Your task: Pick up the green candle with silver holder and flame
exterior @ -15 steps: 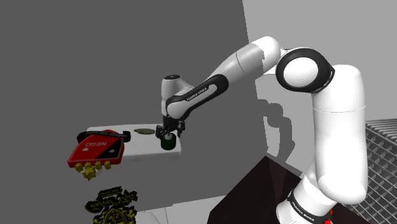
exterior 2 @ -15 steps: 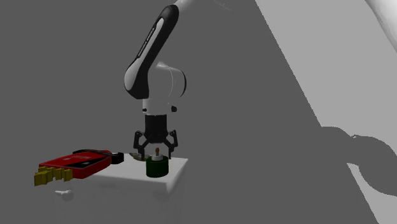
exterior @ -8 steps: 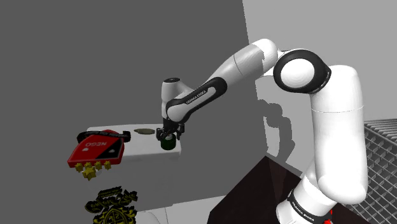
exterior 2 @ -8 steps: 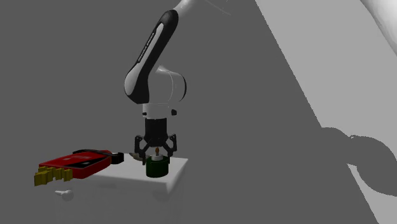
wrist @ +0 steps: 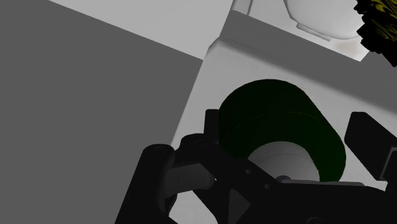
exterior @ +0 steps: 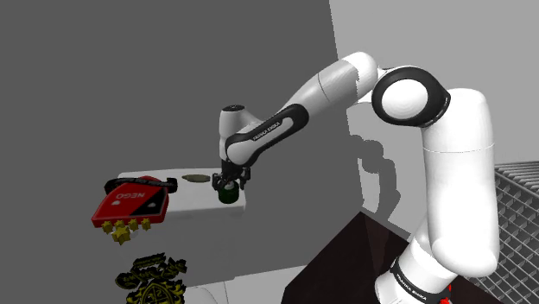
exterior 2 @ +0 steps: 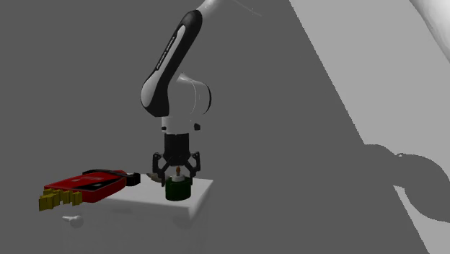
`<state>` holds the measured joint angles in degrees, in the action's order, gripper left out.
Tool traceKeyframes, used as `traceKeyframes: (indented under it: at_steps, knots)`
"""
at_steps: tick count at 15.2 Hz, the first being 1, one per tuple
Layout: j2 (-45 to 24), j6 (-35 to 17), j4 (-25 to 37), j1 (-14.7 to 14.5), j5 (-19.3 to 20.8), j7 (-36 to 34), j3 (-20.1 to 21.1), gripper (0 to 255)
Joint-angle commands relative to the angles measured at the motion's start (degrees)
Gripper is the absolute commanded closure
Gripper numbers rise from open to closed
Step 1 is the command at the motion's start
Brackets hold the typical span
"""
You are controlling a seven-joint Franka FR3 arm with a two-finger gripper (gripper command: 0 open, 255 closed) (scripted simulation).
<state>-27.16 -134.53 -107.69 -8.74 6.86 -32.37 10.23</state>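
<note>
The candle is a short dark green cylinder with a pale wick top, standing near the corner of a small white table. My black gripper hangs straight over it, open. In the second exterior view the gripper straddles the candle's top, its flame between the spread fingers. In the wrist view the candle lies between the two fingers; the far finger stands a small gap off its side.
A red box lies on the table beside a dark oval thing. Yellow pieces and a black-and-yellow object sit lower down. A wire basket stands at the shoulder view's right, the dark stand below.
The gripper has come down around the candle's top since a second ago. It has barely moved in the last half second. The candle stays in place.
</note>
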Motion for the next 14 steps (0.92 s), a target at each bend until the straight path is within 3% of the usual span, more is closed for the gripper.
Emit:
traceKeyframes:
  at_steps: [1,14]
  knots:
    - [0.71,0.83,0.11,0.1,-0.18,0.13,0.1,255]
    - [6.41,8.8,2.48,0.64,-1.73,1.15,0.89,255]
